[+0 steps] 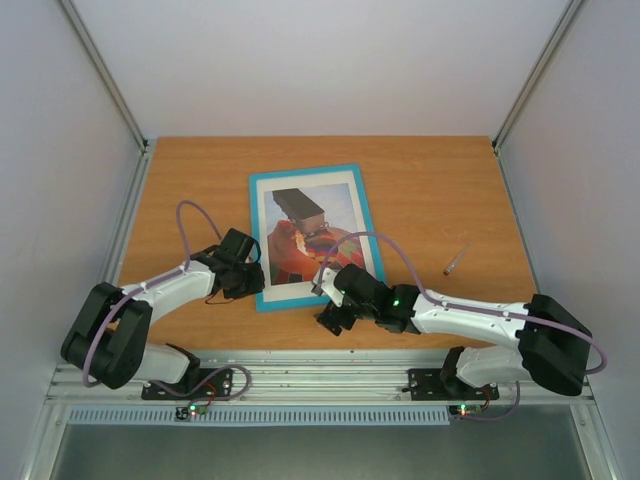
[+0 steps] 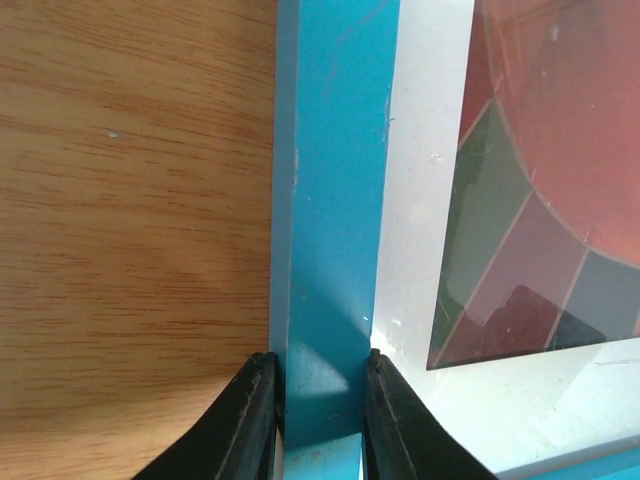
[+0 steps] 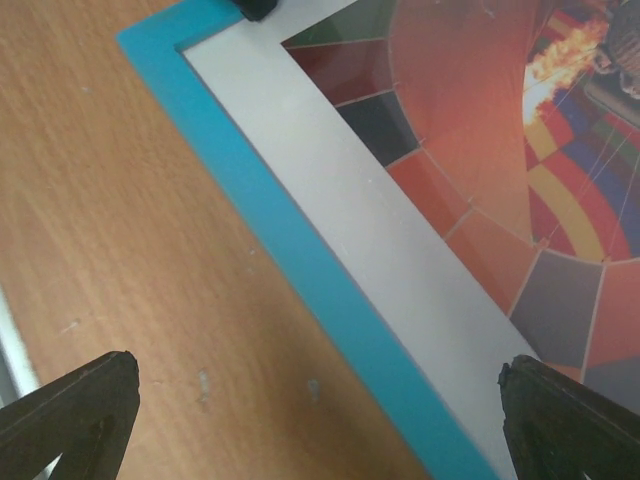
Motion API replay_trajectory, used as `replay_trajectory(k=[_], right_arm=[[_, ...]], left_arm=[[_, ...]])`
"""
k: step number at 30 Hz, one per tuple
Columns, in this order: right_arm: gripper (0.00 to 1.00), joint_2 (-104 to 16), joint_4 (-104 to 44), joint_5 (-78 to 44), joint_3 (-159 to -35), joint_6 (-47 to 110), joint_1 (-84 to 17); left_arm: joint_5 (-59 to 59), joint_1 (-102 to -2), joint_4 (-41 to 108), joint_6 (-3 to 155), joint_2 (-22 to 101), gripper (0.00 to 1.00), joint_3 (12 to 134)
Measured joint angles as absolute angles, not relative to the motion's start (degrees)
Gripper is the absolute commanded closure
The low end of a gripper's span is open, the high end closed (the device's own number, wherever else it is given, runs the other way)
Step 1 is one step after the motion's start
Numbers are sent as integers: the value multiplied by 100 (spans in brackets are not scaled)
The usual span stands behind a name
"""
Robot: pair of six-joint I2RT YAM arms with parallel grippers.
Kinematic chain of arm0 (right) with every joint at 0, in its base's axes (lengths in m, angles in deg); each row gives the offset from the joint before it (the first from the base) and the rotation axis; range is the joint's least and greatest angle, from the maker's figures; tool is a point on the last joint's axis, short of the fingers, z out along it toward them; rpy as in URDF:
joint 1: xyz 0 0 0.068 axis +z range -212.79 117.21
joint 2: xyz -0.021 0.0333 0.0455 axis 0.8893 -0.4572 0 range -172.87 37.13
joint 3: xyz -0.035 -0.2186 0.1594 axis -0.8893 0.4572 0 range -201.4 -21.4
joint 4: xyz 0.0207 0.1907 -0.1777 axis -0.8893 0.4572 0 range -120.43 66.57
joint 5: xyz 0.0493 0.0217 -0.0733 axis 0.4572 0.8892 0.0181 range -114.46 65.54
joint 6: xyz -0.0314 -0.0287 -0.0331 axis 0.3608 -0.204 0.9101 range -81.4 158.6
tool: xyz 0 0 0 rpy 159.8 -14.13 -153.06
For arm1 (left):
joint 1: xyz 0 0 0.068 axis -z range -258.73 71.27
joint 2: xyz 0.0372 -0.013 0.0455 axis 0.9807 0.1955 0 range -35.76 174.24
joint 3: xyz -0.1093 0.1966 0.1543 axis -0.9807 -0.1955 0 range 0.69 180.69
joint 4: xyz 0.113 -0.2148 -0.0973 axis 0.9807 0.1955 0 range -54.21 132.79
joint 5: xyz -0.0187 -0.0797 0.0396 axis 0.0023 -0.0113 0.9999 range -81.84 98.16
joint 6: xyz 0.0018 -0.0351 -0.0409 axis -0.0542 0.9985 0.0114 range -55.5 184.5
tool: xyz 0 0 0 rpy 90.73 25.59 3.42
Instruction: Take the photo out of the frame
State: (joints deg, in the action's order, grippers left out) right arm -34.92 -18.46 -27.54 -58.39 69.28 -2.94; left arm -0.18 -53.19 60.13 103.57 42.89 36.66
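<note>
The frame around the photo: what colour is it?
Turquoise blue. The frame shows its colour best in the left wrist view.

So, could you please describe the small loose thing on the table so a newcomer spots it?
Find the wooden table, then the turquoise frame at its middle. Right of the frame, apart from it, lies a thin, pale, pen-like stick, slanted. It is the only small loose item there.
</note>
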Motion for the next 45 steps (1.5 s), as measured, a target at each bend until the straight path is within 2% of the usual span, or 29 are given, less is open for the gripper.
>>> replay_trajectory(k=[18,33,45], right_arm=[[2,-4663,-3822,-4089,-5599,8467,450],[2,-4679,-4172,-4450,-5328,8388,572],[5,-5557,-4996,-5324,-5332,8934,858]], left_arm=[[-15,-5319,6098,10377,4219,100,3725],[79,-5319,6354,10370,4001,100,3780],[72,-5319,6704,10370,3802,100,3952]])
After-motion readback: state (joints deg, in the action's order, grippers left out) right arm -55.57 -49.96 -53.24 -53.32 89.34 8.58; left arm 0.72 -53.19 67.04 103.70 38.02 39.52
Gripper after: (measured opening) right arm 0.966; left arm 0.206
